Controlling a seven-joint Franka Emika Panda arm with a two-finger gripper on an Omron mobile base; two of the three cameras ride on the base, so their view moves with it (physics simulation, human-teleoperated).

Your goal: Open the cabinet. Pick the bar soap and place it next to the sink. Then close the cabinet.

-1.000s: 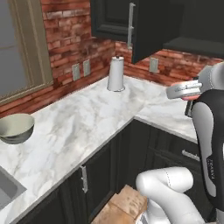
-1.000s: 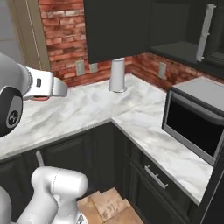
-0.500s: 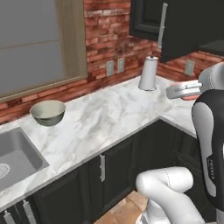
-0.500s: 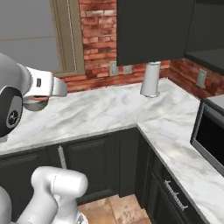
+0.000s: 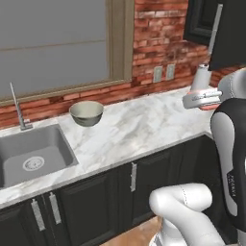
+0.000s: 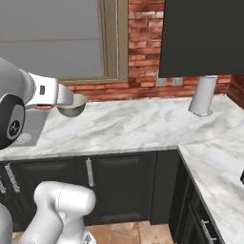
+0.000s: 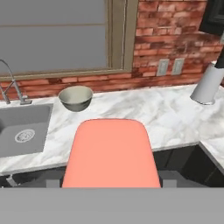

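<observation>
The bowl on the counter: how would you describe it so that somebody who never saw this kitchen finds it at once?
Start at the big window set in the red brick wall; the white marble counter runs below it. The bowl stands there, just right of the sink. It is round, open and grey-green, unlike the rectangular metal sink or the tall pale cylinder far right.

Bare counter point(image 5: 144, 129) btwn bowl point(image 5: 86, 113) & paper roll point(image 6: 204, 95), sink point(image 5: 33, 153) beside bowl

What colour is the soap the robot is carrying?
Salmon pink. The bar soap shows best in the hand view, big and close.
</observation>
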